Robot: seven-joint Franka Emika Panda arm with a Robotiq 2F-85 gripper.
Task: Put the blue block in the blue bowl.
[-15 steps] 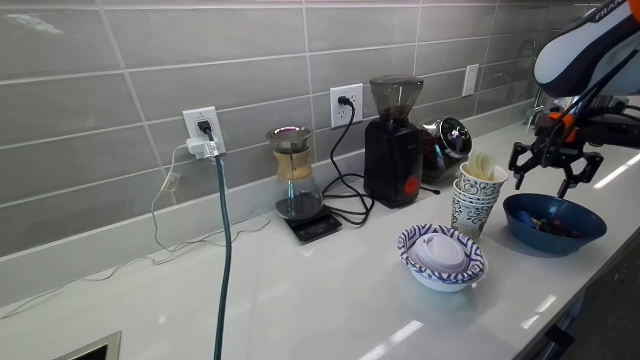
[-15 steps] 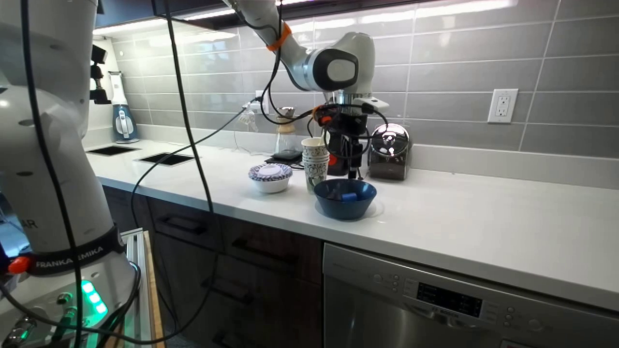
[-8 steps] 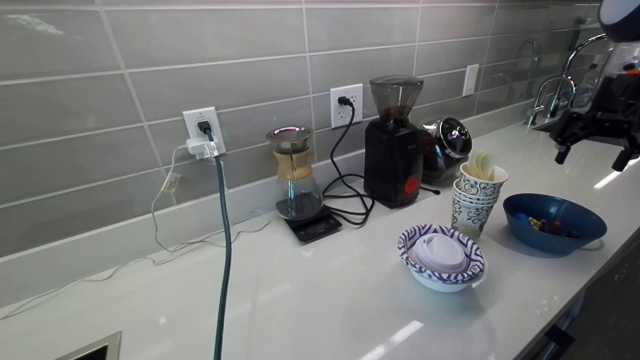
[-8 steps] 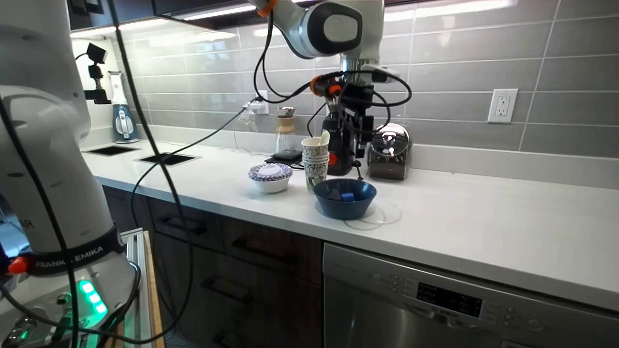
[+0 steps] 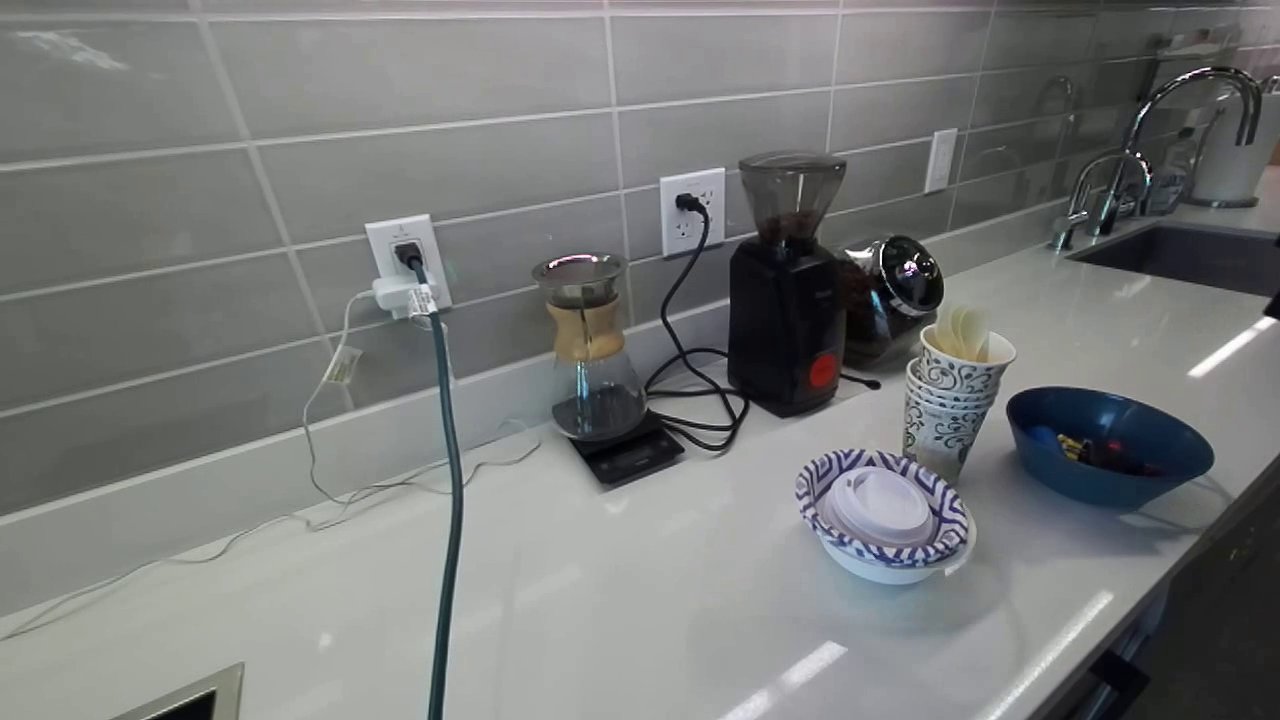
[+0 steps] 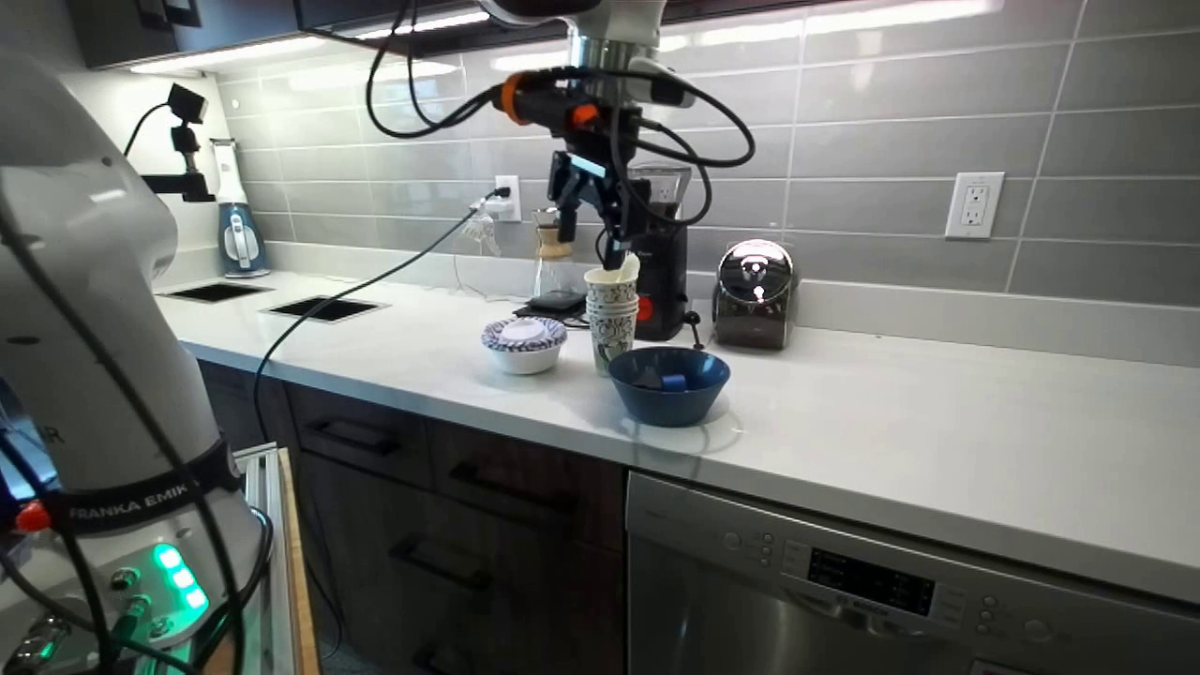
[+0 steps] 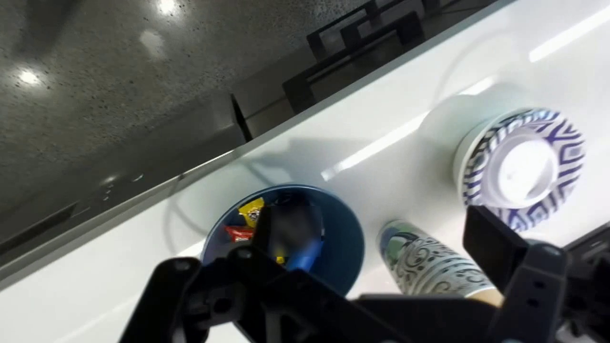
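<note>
Blue block [image 6: 674, 382] inside blue bowl [image 6: 667, 409], gripper [image 7: 374, 233] spread wide, sink [image 5: 1185, 258] only in an exterior view

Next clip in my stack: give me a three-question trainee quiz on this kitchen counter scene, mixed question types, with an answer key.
1. Multiple choice: where is the small, oblong solid-blue block? A) in the black grinder's smoky hopper; B) in the wide, glossy dark-blue bowl; C) on the flat black scale.
2. True or false: the black two-fingered gripper is open.
3. Short answer: what stands in the top of the tall stack of swirl-patterned paper cups?

Key: 1. B. 2. True. 3. Pale, spoon-like utensils.
</note>
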